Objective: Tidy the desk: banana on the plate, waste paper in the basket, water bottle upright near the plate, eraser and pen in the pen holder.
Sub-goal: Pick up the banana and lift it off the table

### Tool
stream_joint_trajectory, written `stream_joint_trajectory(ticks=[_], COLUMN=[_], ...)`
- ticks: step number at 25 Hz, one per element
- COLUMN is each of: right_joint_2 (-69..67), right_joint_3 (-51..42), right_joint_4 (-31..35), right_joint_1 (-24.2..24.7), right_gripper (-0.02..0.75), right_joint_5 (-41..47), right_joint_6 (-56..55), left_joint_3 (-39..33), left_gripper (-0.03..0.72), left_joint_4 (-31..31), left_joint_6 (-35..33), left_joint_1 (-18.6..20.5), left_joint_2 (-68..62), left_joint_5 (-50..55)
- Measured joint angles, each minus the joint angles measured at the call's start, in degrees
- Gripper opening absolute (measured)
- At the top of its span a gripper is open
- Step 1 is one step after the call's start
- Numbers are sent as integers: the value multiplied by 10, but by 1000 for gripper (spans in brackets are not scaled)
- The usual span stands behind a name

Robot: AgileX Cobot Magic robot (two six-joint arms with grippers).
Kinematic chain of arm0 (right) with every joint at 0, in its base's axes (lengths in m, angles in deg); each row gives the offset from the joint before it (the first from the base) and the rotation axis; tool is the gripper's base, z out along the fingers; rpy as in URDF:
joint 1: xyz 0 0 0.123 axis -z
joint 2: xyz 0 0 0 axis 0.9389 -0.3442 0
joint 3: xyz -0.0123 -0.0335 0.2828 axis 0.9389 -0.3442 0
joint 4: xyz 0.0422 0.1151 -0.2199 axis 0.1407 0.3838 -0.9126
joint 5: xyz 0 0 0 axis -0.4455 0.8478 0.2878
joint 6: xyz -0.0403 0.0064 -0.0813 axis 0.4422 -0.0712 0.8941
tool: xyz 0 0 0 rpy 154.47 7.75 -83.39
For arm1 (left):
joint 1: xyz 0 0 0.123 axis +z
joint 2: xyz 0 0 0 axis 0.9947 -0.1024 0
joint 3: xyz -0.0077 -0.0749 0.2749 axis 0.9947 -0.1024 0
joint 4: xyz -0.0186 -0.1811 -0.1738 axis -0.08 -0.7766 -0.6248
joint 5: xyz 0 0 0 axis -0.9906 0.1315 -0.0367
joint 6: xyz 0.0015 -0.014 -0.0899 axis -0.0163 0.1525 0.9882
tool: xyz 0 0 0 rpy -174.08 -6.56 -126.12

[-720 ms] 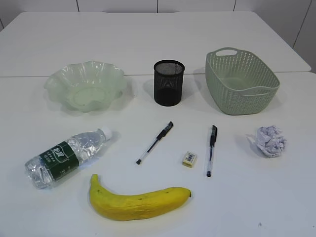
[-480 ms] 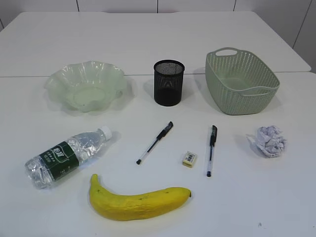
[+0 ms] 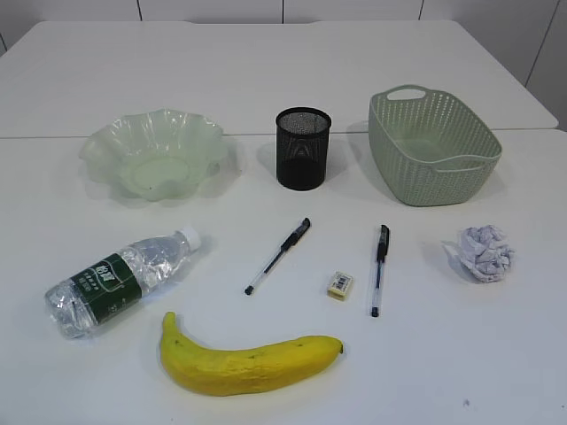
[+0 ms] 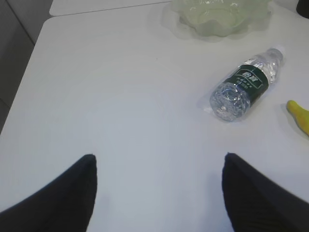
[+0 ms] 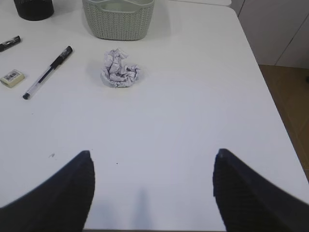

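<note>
On the white table the banana (image 3: pixel 248 363) lies at the front, and the water bottle (image 3: pixel 122 280) lies on its side to its left. Two pens (image 3: pixel 278 255) (image 3: pixel 379 268) and the small eraser (image 3: pixel 340 285) lie in the middle, with the crumpled waste paper (image 3: pixel 485 252) at the right. Behind them stand the plate (image 3: pixel 152 152), the black mesh pen holder (image 3: pixel 303 148) and the green basket (image 3: pixel 432 144). My left gripper (image 4: pixel 159 157) hangs open over bare table, well short of the water bottle (image 4: pixel 245 84). Open too is my right gripper (image 5: pixel 152 152), short of the waste paper (image 5: pixel 120 74). Neither arm shows in the exterior view.
A seam between two tabletops (image 3: pixel 53 135) runs behind the plate. The table's left edge (image 4: pixel 30 58) shows in the left wrist view. Its right edge (image 5: pixel 277 125), with wooden floor beyond, shows in the right wrist view.
</note>
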Motion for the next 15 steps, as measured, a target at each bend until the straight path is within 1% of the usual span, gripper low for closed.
stream_joint_trajectory(ticks=[15], right_joint_2=[0], right_joint_3=[0], right_joint_4=[0], right_joint_1=[0], right_gripper=[566], right_joint_5=[0], right_joint_6=[0], left_joint_3=[0], left_gripper=[573], left_joint_4=[0], left_joint_6=[0], left_joint_1=[0], left_joint_2=[0], left_joint_5=[0])
